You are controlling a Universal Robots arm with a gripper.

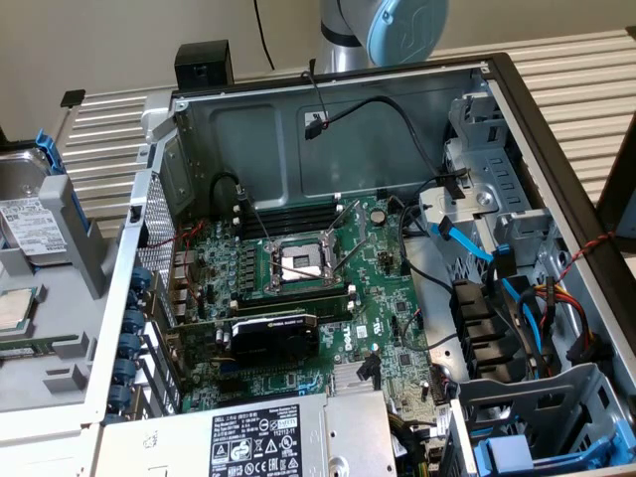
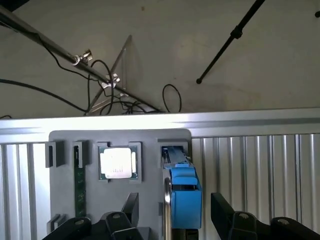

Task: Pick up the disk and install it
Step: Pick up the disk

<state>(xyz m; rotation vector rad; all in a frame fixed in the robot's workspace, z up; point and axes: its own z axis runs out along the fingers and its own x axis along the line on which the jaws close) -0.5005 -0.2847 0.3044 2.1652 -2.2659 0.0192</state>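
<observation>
The disk point(image 1: 28, 231), silver with a white label and a blue carrier, stands on edge in a grey holder point(image 1: 70, 224) at the exterior view's left, outside the computer case. In the wrist view the disk point(image 2: 184, 192) shows edge-on, blue carrier uppermost, in a slot of the grey holder point(image 2: 65, 200). My gripper point(image 2: 175, 215) is open, its dark fingers point(image 2: 222, 207) standing wide apart on either side of the disk in the picture, apart from it, with nothing held. A blue-grey joint of my arm point(image 1: 402, 30) shows behind the case's far wall.
A small square processor chip point(image 2: 117, 162) lies in the holder beside the disk. The open computer case point(image 1: 328, 109) holds a motherboard point(image 1: 318, 268), loose cables and metal drive bays point(image 1: 497, 229) at the exterior view's right. A slatted metal table point(image 2: 260, 170) carries everything.
</observation>
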